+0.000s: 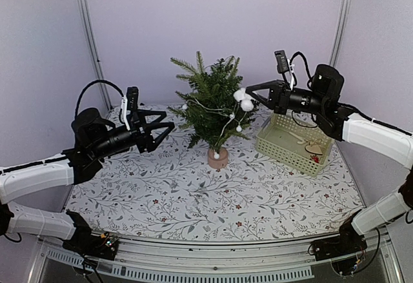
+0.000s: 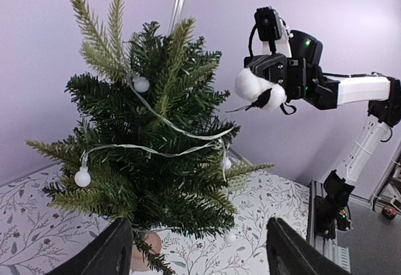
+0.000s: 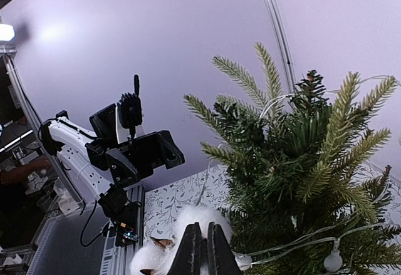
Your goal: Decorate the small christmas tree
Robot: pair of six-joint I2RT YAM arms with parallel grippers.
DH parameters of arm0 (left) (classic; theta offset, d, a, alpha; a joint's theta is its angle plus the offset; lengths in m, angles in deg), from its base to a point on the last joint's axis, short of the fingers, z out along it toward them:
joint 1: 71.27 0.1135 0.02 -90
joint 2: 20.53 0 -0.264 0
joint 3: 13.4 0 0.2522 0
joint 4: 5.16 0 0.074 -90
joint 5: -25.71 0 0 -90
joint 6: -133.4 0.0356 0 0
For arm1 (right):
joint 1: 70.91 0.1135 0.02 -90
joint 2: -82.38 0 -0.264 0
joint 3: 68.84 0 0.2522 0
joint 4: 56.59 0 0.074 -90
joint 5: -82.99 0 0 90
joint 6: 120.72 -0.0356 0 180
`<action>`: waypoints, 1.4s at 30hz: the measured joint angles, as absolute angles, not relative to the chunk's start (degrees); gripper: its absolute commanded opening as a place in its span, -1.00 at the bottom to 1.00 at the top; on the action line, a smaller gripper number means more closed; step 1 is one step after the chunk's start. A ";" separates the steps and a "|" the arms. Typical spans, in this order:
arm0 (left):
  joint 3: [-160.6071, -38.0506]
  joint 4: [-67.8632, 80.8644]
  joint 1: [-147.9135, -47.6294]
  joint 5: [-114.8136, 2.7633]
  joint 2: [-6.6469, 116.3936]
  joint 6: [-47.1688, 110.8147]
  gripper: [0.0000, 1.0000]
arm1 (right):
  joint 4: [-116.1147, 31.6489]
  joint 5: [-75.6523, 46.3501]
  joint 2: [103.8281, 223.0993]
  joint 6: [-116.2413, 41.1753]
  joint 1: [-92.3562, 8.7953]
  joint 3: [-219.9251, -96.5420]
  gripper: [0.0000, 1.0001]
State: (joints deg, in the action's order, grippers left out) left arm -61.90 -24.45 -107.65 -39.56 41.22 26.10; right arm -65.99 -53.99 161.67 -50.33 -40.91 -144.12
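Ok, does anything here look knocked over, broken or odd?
Nothing stands out. The small christmas tree stands upright, the light string is draped through its branches, the basket sits level, and the right hand holds a white fluffy ornament beside the tree.

The small christmas tree (image 2: 150, 143), strung with a white bead garland (image 2: 82, 176), on the tabletop (image 2: 276, 193); left claw (image 2: 197, 237) spread wide before it; right claw (image 2: 266, 98) pinching white cotton tufts (image 2: 250, 84) beside the upper branches

One tree (image 1: 213, 102), one basket (image 1: 284, 151), one left gripper (image 1: 169, 120), one right gripper (image 1: 249, 90), one fluffy white ornament (image 1: 244, 100), one cord (image 2: 150, 150), perhaps five small white balls (image 2: 82, 176).
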 measured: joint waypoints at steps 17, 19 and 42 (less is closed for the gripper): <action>-82.71 -5.85 -132.74 -59.27 44.02 61.31 0.18 | -41.22 -47.52 160.86 -33.44 -25.52 -155.66 -1.00; -83.80 -3.87 -134.19 -61.57 45.86 63.92 0.10 | -38.66 -46.45 160.99 -31.52 -24.19 -156.53 -1.00; -85.31 3.09 -135.67 -65.19 50.36 69.31 -0.93 | -32.96 -41.34 161.21 -23.45 -21.41 -157.54 -1.00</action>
State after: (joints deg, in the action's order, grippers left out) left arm -85.31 3.09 -135.67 -65.19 50.36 69.31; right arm -32.96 -41.34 161.21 -23.45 -21.41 -157.54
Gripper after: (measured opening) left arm 0.052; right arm 0.036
